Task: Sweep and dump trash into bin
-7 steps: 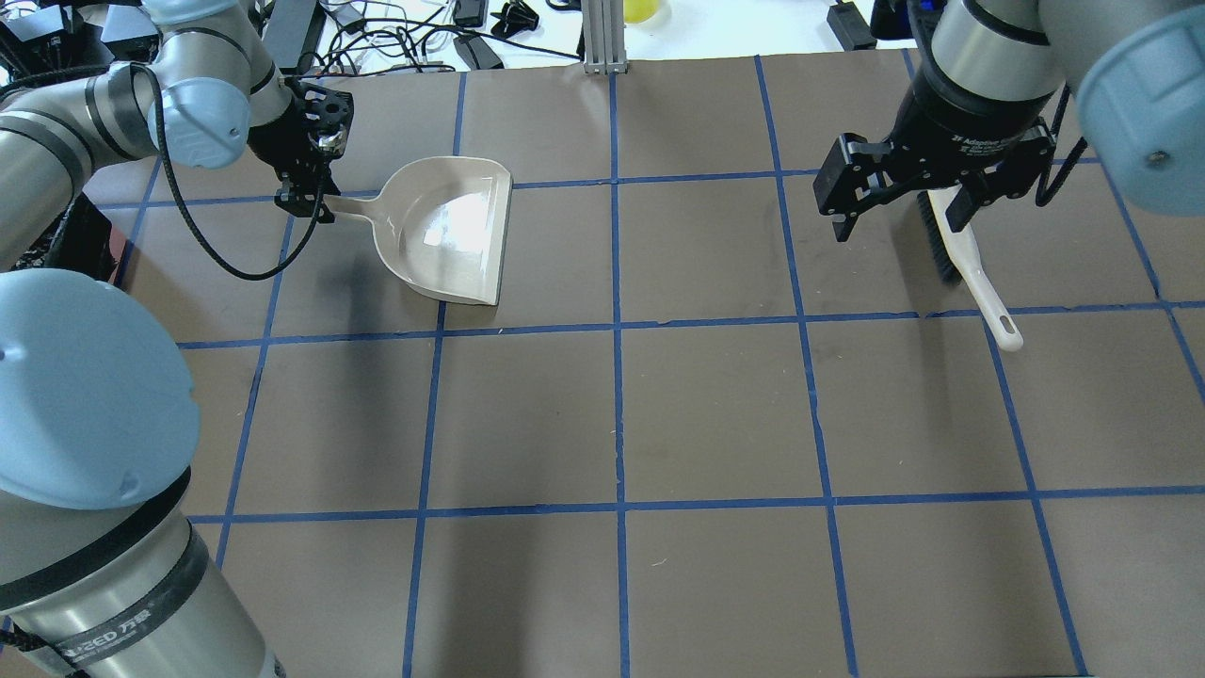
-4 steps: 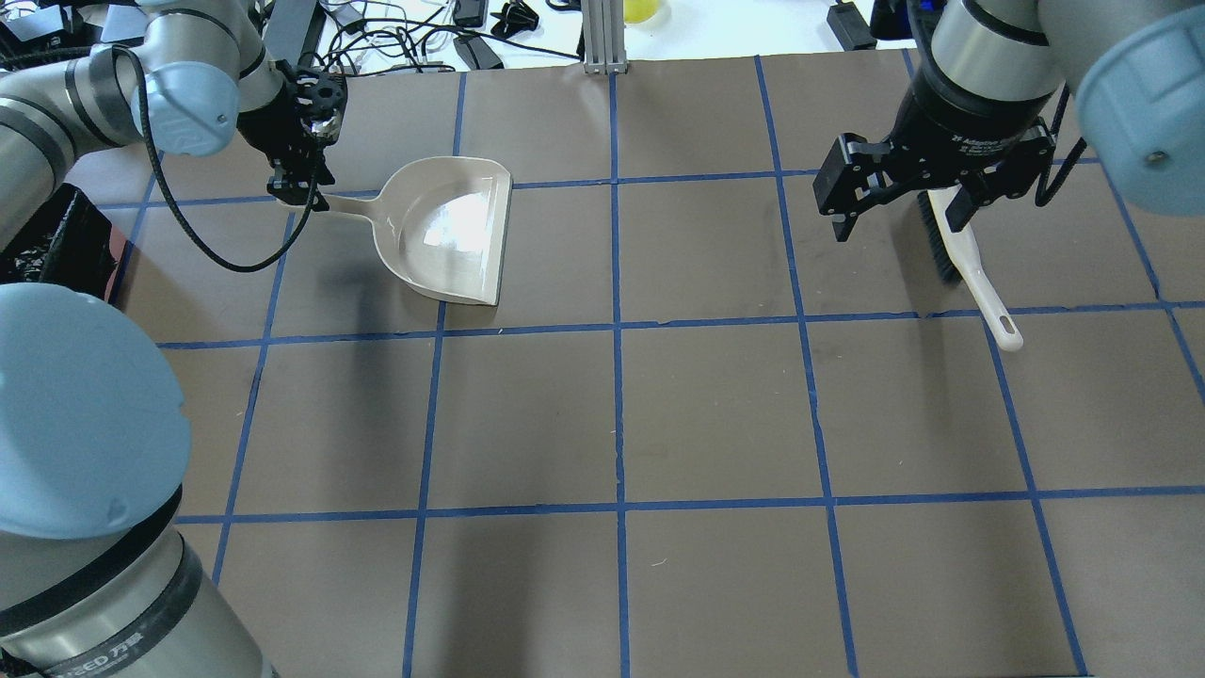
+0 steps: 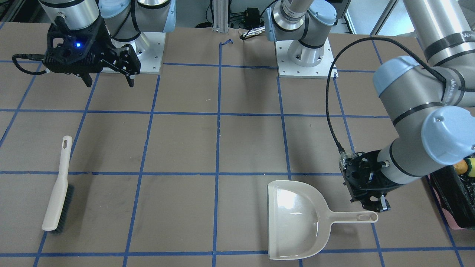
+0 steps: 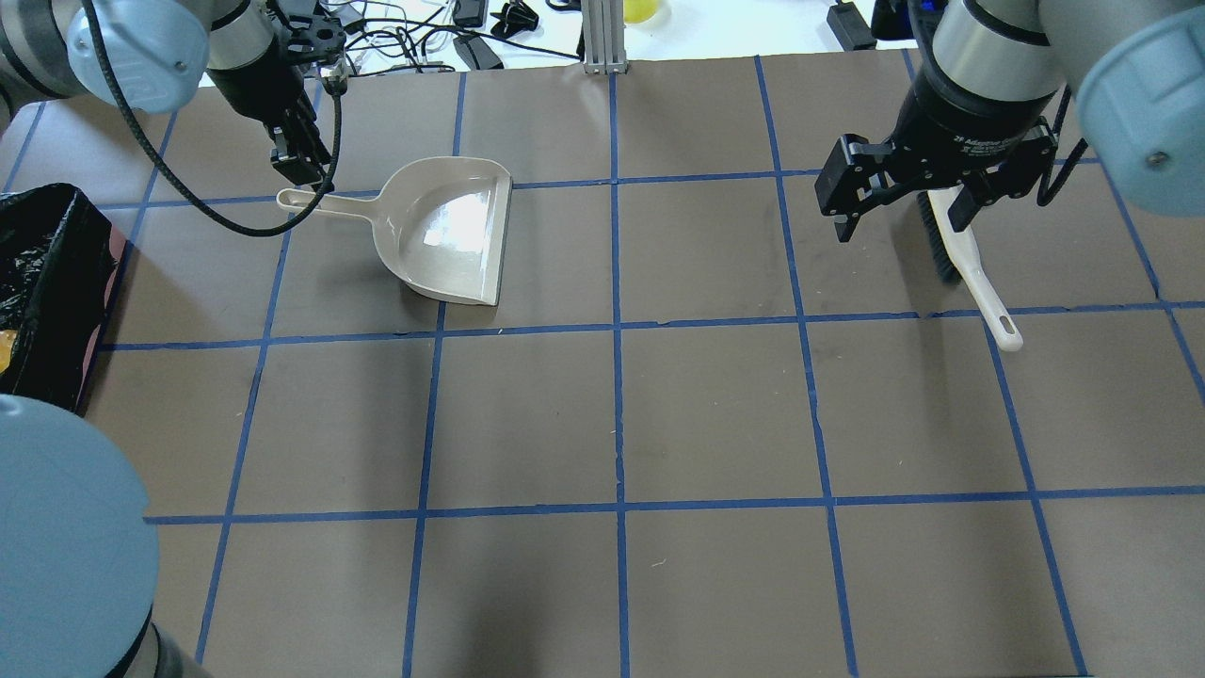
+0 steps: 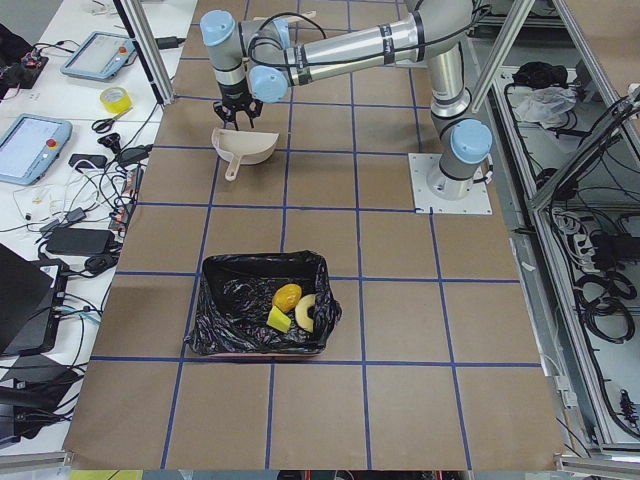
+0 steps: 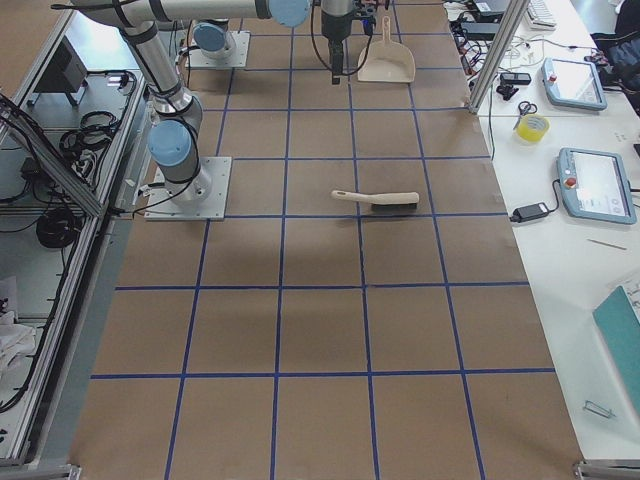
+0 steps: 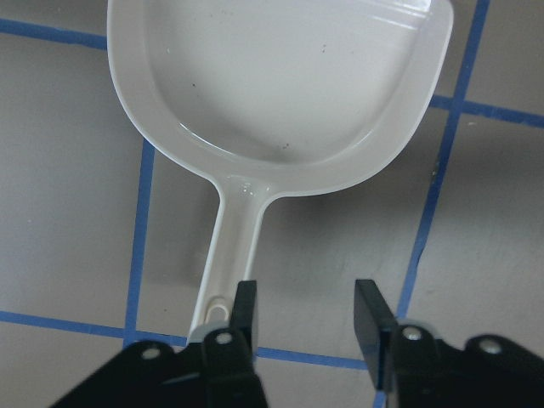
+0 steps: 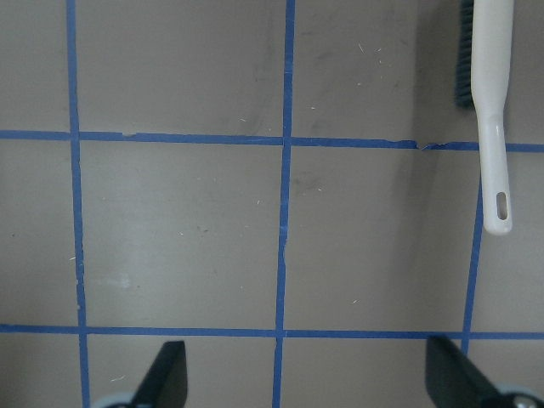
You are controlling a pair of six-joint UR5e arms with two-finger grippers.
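The pink-sided bin (image 5: 225,340) with a black bag stands at the table's left end and holds the trash: a bread roll (image 5: 287,296), a sponge wedge (image 5: 277,320) and a croissant-like piece (image 5: 306,312). It also shows in the overhead view (image 4: 47,273) and the front view (image 3: 451,198). The empty beige dustpan (image 4: 447,231) (image 3: 297,218) (image 7: 280,76) lies on the table. My left gripper (image 4: 301,169) (image 3: 375,207) (image 7: 302,314) is open and empty, well above the end of the dustpan's handle. My right gripper (image 4: 901,221) (image 3: 110,83) (image 8: 310,382) is wide open and empty above the table.
A white hand brush (image 4: 962,259) (image 3: 57,193) (image 8: 493,85) lies flat on the table under and beside my right gripper. Cables and devices lie past the table's far edge (image 4: 424,42). Blue tape lines grid the brown table.
My left gripper has drawn back from the dustpan handle toward the far edge, and the left arm has swung away, uncovering the bin. The dustpan, brush and right arm have not moved.
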